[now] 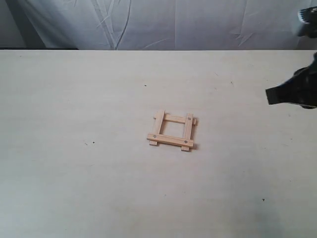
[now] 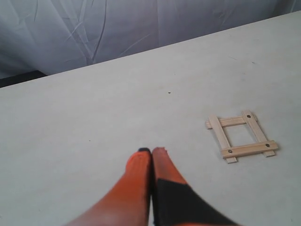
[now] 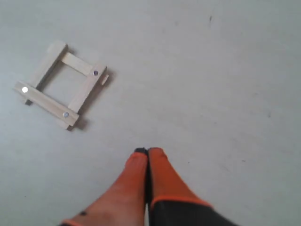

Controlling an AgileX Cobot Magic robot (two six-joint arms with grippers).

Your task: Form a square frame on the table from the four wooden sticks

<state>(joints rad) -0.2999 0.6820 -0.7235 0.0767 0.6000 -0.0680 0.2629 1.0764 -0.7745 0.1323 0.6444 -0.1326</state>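
Note:
The four wooden sticks lie as a small square frame [image 1: 172, 131] near the middle of the table [image 1: 74, 173], ends overlapping and dark dots near its corners. The left wrist view has the square frame [image 2: 241, 136] off to one side of my left gripper [image 2: 151, 151], whose orange fingers are pressed together on nothing. In the right wrist view the square frame [image 3: 63, 84] lies well apart from my right gripper [image 3: 147, 151], also shut and empty. Only a dark part of the right arm [image 1: 292, 91] reaches into the exterior view at the right edge; the left arm is outside it.
A white draped cloth [image 1: 163, 22] hangs behind the table's far edge. A few tiny dark specks [image 1: 145, 85] dot the tabletop. Bare surface lies all around the frame.

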